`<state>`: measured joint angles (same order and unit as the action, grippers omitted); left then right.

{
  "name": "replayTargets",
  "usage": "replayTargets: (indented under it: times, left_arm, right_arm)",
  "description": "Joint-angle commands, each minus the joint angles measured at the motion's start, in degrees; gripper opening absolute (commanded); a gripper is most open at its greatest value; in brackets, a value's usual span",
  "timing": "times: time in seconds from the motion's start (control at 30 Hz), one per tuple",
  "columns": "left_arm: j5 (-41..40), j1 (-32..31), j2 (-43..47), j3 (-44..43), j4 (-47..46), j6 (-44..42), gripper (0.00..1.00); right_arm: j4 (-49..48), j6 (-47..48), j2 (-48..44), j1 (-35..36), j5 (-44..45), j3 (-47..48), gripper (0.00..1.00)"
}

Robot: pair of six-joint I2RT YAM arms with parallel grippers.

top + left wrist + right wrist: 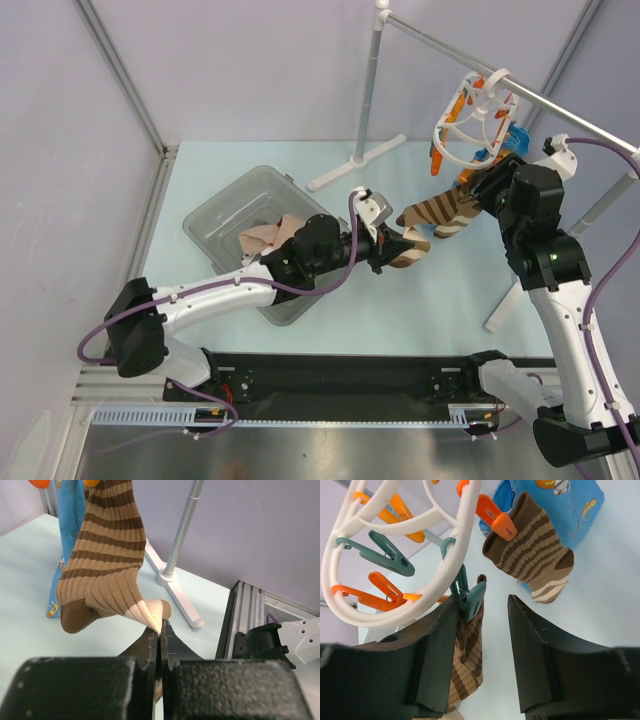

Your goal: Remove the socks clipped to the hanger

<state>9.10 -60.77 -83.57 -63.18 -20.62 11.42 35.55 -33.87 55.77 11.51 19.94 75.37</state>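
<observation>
The white oval hanger (478,125) hangs from the rail at the back right. A brown-and-tan striped sock (440,212) stretches from it toward the left. My left gripper (395,245) is shut on this sock's tan toe (150,612). In the right wrist view, a teal clip (470,597) holds this striped sock (470,655) by its cuff. My right gripper (482,605) is open with the clip and cuff between its fingers, close to the left one. A second striped sock (535,555) hangs from an orange clip (497,520). A blue printed sock (570,505) hangs behind it.
A clear plastic bin (225,195) on the table's left holds a beige sock (275,235). The silver rail (560,105) runs across the back right on a metal post (370,90) with a white foot (355,160). The blue sock (70,525) hangs low near the table.
</observation>
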Motion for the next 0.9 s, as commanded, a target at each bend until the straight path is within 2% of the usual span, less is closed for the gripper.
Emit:
replayTargets:
  times: [0.0,0.6,0.77,0.87]
  left_arm:
    - [0.04,-0.75,1.31,-0.02,-3.72,-1.75,0.0]
    - [0.74,-4.18,-1.68,-0.89,-4.69,-2.02,0.0]
    - [0.39,-4.35,-1.68,-0.89,-4.87,-1.23,0.0]
    - [0.3,-4.35,-1.51,-1.42,-4.69,-0.35,0.0]
  right_arm:
    - [-7.68,-0.59,-1.98,0.18,1.59,-1.54,0.49]
    - [-13.4,-1.29,-2.6,0.18,1.33,-5.5,0.51]
    - [-11.83,-0.68,-2.59,0.09,-0.6,-4.8,0.52]
    - [-6.49,2.04,-2.59,0.09,-6.04,-2.08,0.59]
